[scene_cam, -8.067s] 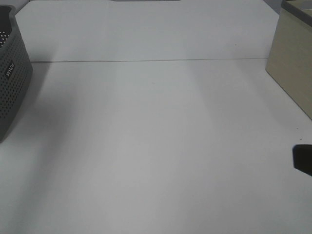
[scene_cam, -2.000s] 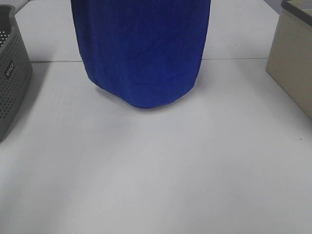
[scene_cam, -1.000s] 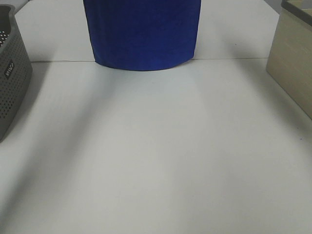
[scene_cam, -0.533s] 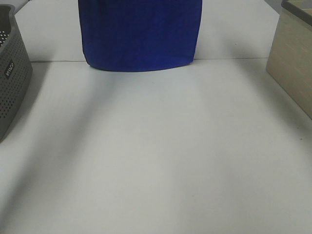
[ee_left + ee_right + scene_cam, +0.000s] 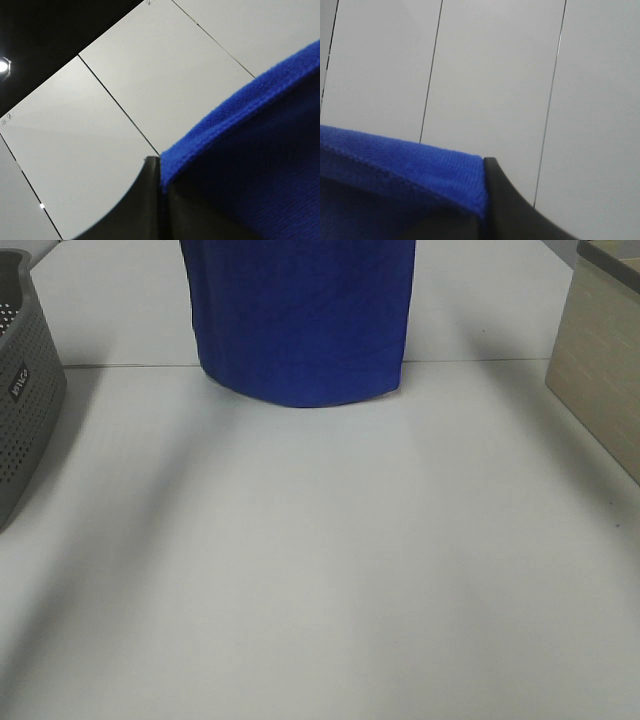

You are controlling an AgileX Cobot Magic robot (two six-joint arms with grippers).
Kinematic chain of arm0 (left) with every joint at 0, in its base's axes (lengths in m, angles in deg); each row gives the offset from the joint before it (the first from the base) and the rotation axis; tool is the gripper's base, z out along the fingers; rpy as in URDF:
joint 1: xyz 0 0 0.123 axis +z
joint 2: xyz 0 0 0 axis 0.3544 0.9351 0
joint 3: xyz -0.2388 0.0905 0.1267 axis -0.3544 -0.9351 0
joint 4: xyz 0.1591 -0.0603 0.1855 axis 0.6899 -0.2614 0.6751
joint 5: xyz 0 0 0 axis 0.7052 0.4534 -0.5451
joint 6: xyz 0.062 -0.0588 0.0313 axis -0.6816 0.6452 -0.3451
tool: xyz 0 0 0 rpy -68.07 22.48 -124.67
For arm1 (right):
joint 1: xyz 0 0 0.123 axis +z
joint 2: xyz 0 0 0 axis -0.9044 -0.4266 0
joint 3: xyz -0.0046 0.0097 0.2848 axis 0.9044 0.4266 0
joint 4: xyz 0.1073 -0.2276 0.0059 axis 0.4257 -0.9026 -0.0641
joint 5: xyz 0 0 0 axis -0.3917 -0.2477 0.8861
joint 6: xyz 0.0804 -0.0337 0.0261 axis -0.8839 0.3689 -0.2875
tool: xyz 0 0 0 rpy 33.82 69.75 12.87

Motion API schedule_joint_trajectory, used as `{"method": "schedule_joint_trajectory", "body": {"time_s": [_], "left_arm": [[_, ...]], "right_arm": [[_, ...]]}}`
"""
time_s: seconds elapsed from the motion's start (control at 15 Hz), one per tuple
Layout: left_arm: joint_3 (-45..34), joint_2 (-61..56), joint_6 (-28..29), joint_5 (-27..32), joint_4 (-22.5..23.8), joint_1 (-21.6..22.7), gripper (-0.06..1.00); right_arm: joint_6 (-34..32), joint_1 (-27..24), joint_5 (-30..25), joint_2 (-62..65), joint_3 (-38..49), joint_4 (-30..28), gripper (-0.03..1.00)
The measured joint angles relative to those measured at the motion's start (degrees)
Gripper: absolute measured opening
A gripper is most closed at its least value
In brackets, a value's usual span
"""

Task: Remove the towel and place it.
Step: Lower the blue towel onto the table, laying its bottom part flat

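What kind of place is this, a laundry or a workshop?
Likely an indoor lab or test bench, not a laundry: a plain white tabletop, a grey perforated plastic basket at its left edge, a beige box at the right, and a white panelled ceiling overhead.

High view down on table, both wrist views close against the shared towel edge

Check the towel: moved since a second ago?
Yes. The towel hangs slightly lower, its hem further below the seam line, its left edge a little farther from the grey basket.
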Motion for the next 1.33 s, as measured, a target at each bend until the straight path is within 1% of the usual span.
{"method": "schedule_joint_trajectory", "body": {"time_s": [0.27, 0.4, 0.47, 0.53, 0.67, 0.8, 0.87, 0.93, 1.0, 1.07, 1.2, 1.33], "left_arm": [[0.0, 0.0, 0.0, 0.0, 0.4, 0.0, 0.00], [0.0, 0.0, 0.0, 0.1, 0.4, 0.0, 0.00], [0.0, 0.0, 0.0, 0.0, 0.4, 0.0, 0.00], [0.0, 0.0, 0.0, 0.0, 0.4, 0.0, 0.00], [0.0, 0.0, 0.0, 0.0, 0.4, 0.0, 0.00], [0.0, 0.0, 0.0, 1.1, 0.4, 0.0, 0.00], [0.0, -0.1, 0.3, 3.6, 0.2, 0.0, 0.00], [0.0, -0.5, 1.3, 8.4, -0.9, 0.0, 0.00], [0.0, -1.4, 2.7, 15.9, -2.0, -0.2, 0.00], [0.0, -2.0, 3.4, 19.2, -2.3, -0.4, 0.00], [0.0, -5.1, 5.4, 37.1, -3.2, -1.4, 0.00], [0.0, -8.9, 8.8, 52.7, -3.4, -2.1, 0.00]], "right_arm": [[-0.3, 0.0, -1.2, -0.1, 0.0, 0.0, 0.02], [-0.3, -0.1, -1.0, -0.2, 0.0, -0.4, 0.02], [-0.3, -0.1, 0.3, -0.2, 0.0, -1.3, 0.02], [-0.3, -0.1, 3.1, -0.2, 0.0, -2.6, 0.02], [-0.3, -0.1, 2.9, -0.2, -0.1, -2.9, 0.02], [-0.3, -0.1, 0.1, -0.2, -0.1, -2.9, 0.02], [-0.3, -0.1, -3.5, 0.1, -0.1, -2.9, 0.02], [-0.3, -0.2, -8.5, 0.6, -0.1, -2.9, 0.02], [-0.3, -0.2, -15.0, 1.5, -0.1, -2.2, 0.02], [-0.4, -0.2, -19.0, 2.1, -0.1, -1.8, 0.02], [-0.6, -0.2, -34.8, 5.7, -0.1, -0.2, 0.02], [-0.6, -0.3, -48.6, 10.3, -0.1, 2.7, 0.02]]}}
